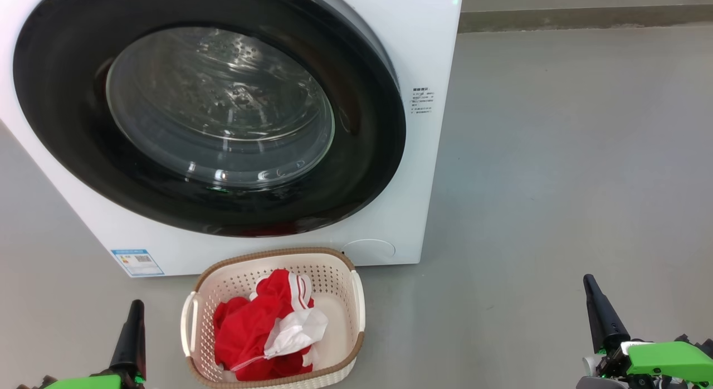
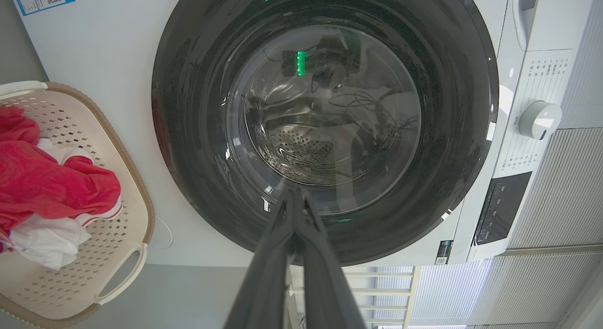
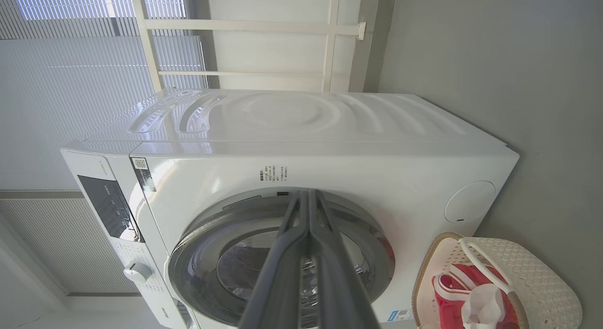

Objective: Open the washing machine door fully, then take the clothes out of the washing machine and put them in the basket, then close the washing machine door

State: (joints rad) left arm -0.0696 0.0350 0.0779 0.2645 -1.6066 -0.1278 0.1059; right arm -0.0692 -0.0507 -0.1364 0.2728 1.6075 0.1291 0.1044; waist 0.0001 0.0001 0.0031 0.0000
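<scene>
Clothes [image 1: 253, 327] are in the basket [image 1: 312, 250], washing machine door [image 1: 211, 127] looks shut; job seems done, arms can rest; left gripper [image 1: 135, 306] and right gripper [image 1: 589, 282] squeezed closed, empty

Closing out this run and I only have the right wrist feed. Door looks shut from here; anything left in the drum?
Observer: The left wrist view looks straight through the door glass. The part of the drum that shows is bare perforated steel.
Operator: Good. Where is the left gripper?
Observer: In the head view the left gripper sits low, to the left of the basket and apart from it, fingers shut and holding nothing.
</scene>
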